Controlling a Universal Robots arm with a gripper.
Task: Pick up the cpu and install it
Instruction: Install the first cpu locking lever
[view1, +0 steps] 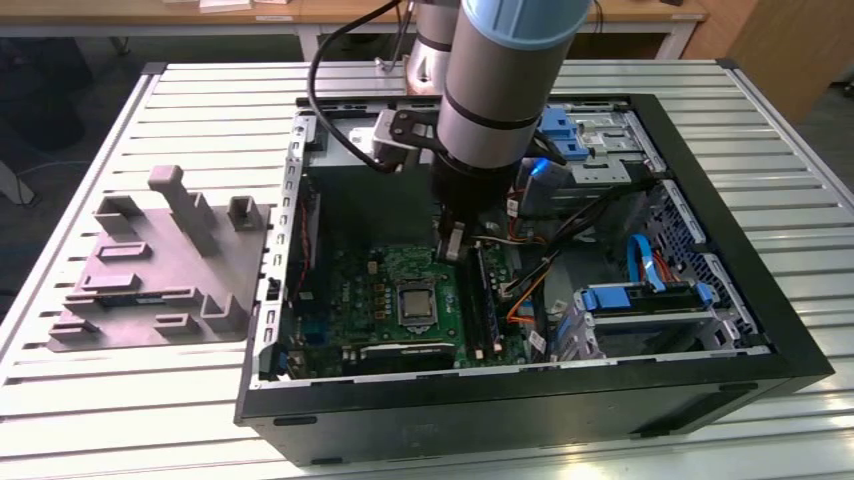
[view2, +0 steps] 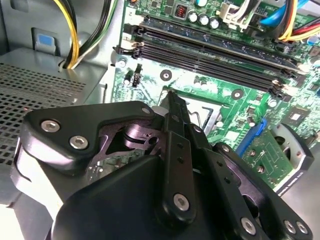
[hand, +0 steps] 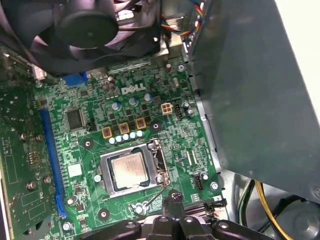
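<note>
The cpu (hand: 131, 170), a pale silvery square, lies flat inside the dark metal-framed socket (hand: 157, 167) on the green motherboard (hand: 75, 145). In the first wrist view my gripper (hand: 174, 197) hovers just off one side of the socket, its two thin fingers pressed together with nothing between them. The second wrist view has the same shut gripper (view2: 171, 96) over the board beside the socket frame (view2: 200, 117). From the exterior view, the gripper (view1: 451, 245) hangs inside the open computer case, a little above the socket (view1: 418, 303).
A grey moulded holder (view1: 160, 270) with upright posts sits on the slatted table at the exterior view's left. Inside the case are a black fan (hand: 90, 25), memory slots (view2: 210, 50), blue drive brackets (view1: 641, 295), loose cables (view2: 75, 35) and the case's steel wall (hand: 250, 90).
</note>
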